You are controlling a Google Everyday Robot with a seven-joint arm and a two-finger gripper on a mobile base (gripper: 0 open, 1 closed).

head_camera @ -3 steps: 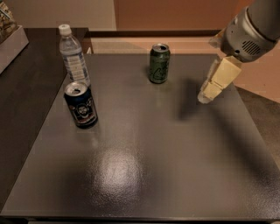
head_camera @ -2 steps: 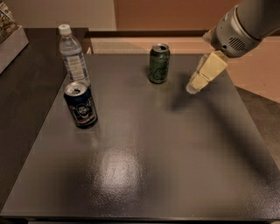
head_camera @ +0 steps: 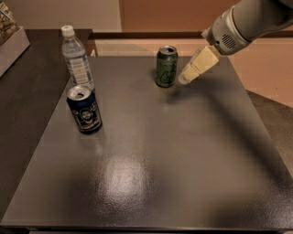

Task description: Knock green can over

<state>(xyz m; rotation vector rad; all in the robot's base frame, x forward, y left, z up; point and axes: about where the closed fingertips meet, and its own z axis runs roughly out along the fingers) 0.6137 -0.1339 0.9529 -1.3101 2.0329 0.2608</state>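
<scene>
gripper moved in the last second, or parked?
Yes. The gripper has moved left toward the upright green can and is now close beside its right side. The can has not shifted on the table.

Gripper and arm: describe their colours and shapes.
The gripper, beside the green can, is a pale cream wedge tapering to its tip. The arm behind it is a light grey rounded housing with a patch of small vent holes.

Dark grey table (head_camera: 192, 183), sheen of light near its centre, beside a darker counter (head_camera: 27, 100) at left. Beyond: pale wall (head_camera: 59, 11), orange-brown panel (head_camera: 169, 13), tan floor (head_camera: 265, 68) at right. The tool (head_camera: 182, 80) hangs over the table's far right.
</scene>
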